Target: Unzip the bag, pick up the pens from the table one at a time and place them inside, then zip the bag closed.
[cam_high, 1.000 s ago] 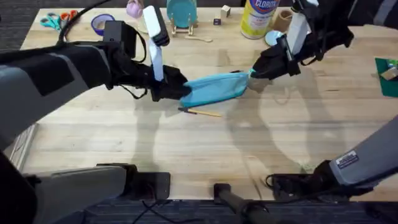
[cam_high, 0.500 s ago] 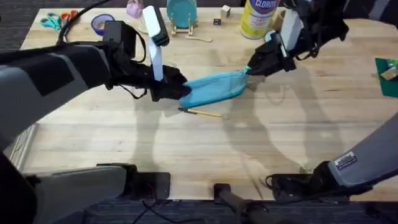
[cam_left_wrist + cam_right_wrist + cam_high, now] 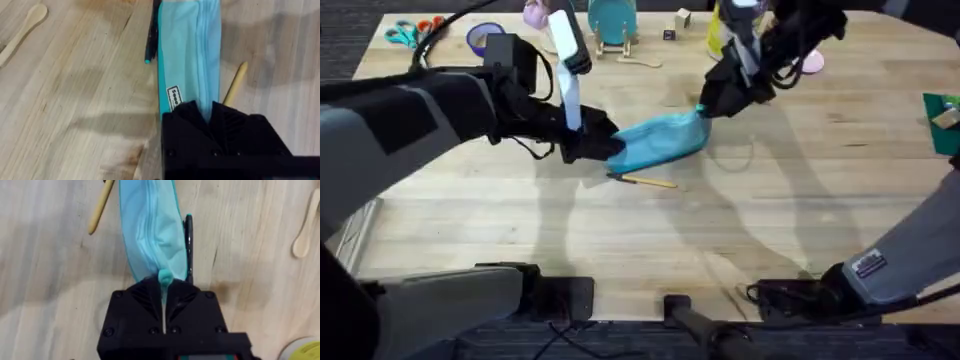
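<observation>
- Overhead: right claw (image 3: 705,107) clamped on the far end of the bag (image 3: 660,141), now nearer the left arm than a second ago, with the pouch bunched shorter between the two claws. Looks like the zip pull being dragged along, so unzipping under way rather than done.
- Overhead: left claw (image 3: 605,145) pinching the opposite end of the bag, unmoved, anchoring it on the bench (image 3: 620,235). Yellow pen (image 3: 645,181) lying just beside the bag's near edge, not yet picked up.
- Left wrist: left claw (image 3: 210,117) closed on the bag (image 3: 190,50); zipper line running along the top, seemingly shut at this end. Black pen (image 3: 151,35) touching the bag's side, yellow pen (image 3: 235,82) on the other side, partly cut off behind the claw.
- Right wrist: right claw (image 3: 164,297) gripping a small teal tab of the bag (image 3: 150,235); black pen (image 3: 188,245) alongside. Hard to tell how far the teeth are parted; opening hidden by fabric folds.
</observation>
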You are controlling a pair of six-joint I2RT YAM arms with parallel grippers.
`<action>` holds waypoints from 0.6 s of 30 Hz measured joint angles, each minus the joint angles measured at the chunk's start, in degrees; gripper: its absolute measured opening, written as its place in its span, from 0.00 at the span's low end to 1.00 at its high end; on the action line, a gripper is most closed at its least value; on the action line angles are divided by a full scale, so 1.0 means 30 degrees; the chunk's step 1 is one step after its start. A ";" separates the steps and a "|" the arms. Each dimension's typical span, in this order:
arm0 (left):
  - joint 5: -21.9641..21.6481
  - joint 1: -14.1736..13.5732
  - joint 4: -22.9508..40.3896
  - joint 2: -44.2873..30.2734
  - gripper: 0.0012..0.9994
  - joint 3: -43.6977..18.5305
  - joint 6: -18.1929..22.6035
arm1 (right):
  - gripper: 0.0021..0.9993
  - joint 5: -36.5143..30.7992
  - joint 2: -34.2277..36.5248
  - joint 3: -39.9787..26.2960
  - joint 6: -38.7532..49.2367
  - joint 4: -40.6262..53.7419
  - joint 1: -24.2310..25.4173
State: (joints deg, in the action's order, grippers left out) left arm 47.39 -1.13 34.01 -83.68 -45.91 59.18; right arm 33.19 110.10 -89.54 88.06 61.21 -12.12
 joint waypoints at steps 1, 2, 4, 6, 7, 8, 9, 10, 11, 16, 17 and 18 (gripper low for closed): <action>-0.0047 -0.0007 0.0009 0.0000 0.04 0.0000 0.0000 | 0.03 -0.0184 0.0000 -0.0146 -0.0007 0.0000 -0.0203; -0.0091 0.0000 0.0026 0.0000 0.04 0.0000 0.0000 | 0.03 -0.0365 -0.0007 -0.0291 -0.0024 -0.0029 -0.0435; -0.0161 0.0000 0.0026 0.0000 0.04 0.0000 0.0000 | 0.03 -0.0645 0.0000 -0.0469 -0.0068 -0.0087 -0.0797; -0.0166 -0.0007 0.0034 0.0000 0.04 0.0000 0.0000 | 0.03 -0.0806 -0.0007 -0.0573 -0.0070 -0.0095 -0.1120; -0.0179 -0.0007 0.0041 0.0000 0.04 0.0000 0.0000 | 0.03 -0.0829 0.0000 -0.0620 -0.0076 -0.0095 -0.1269; -0.0193 0.0000 0.0048 0.0000 0.04 0.0000 0.0000 | 0.03 -0.0882 -0.0001 -0.0676 -0.0076 -0.0074 -0.1409; -0.0192 0.0000 0.0054 0.0000 0.04 0.0000 0.0000 | 0.03 -0.0923 -0.0002 -0.0768 -0.0083 -0.0015 -0.1517; -0.0171 -0.0007 0.0045 0.0000 0.04 0.0000 0.0000 | 0.03 -0.0759 -0.0004 -0.0866 -0.0159 0.0044 -0.1619; -0.0171 -0.0007 0.0035 0.0000 0.04 0.0000 0.0000 | 0.03 -0.0630 -0.0001 -0.0990 -0.0246 0.0097 -0.1739; -0.0186 -0.0003 0.0015 0.0000 0.04 0.0000 0.0000 | 0.03 -0.0543 -0.0007 -0.1437 -0.0603 0.0287 -0.1973; -0.0186 0.0000 0.0019 0.0000 0.04 0.0000 0.0000 | 0.03 -0.0560 0.0000 -0.1553 -0.0656 0.0333 -0.1966; -0.0186 0.0000 0.0019 0.0000 0.04 0.0000 0.0000 | 0.03 -0.0577 0.0000 -0.1668 -0.0688 0.0350 -0.1973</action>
State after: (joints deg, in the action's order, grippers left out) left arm 46.83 -1.13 34.06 -83.68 -45.91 59.18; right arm 31.46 110.10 -94.54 86.00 62.26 -18.04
